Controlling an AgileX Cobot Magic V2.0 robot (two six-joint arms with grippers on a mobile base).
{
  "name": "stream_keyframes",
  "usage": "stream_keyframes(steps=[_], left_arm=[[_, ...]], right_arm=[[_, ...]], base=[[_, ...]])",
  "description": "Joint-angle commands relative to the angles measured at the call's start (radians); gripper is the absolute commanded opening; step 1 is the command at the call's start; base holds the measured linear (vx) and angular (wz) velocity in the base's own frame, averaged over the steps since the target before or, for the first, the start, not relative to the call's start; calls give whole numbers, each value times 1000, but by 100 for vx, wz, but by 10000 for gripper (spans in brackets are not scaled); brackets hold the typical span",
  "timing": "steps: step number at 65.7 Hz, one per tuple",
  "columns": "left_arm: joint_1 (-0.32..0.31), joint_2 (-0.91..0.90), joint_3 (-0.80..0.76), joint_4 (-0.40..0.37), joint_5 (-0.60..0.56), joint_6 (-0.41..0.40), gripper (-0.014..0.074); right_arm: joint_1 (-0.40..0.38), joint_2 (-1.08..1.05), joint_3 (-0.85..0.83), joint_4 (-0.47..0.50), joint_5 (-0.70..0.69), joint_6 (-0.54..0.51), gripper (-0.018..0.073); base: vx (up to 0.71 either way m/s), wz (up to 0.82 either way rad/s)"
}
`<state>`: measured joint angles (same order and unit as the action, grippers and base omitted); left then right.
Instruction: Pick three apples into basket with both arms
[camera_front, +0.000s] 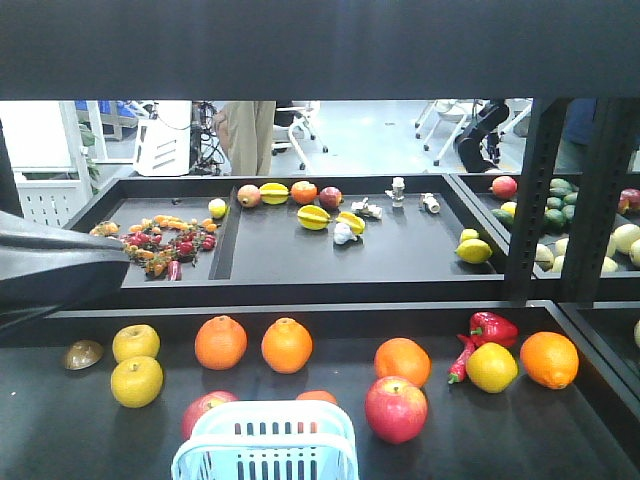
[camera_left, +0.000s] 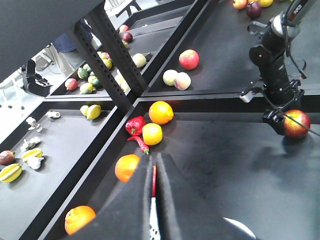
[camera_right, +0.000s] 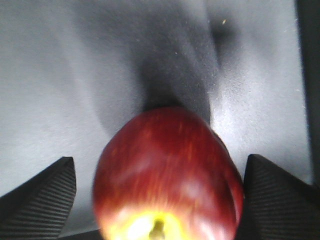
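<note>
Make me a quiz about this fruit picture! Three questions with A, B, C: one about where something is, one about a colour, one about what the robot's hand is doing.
1. Where is the basket?
A. In the far tray with the small fruit
B. At the near edge of the front table
C. On the floor by the chairs

2. What colour is the basket?
A. Light blue
B. Green
C. Red

3. What is the right gripper doing?
A. It is shut with nothing in it
B. It is holding a pepper
C. It is open with an apple between its fingers

Answers: 1 B, the basket sits at the bottom of the front view on the near table. 2 A, its slotted walls are pale blue. 3 C, the right gripper has one finger on each side of the apple.
</note>
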<state>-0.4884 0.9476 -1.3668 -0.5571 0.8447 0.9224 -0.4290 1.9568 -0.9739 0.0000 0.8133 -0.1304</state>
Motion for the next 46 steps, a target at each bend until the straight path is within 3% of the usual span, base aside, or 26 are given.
stream_keyframes(steps=[1, 46], left_arm=[[-5, -7, -27, -31, -61, -10, -7], [-5, -7, -27, -31, -61, -10, -7]], right_arm=[[-5, -22, -22, 0, 7, -3, 630], [-5, -15, -22, 0, 15, -3, 409]], base=[[0, 0], [0, 0]])
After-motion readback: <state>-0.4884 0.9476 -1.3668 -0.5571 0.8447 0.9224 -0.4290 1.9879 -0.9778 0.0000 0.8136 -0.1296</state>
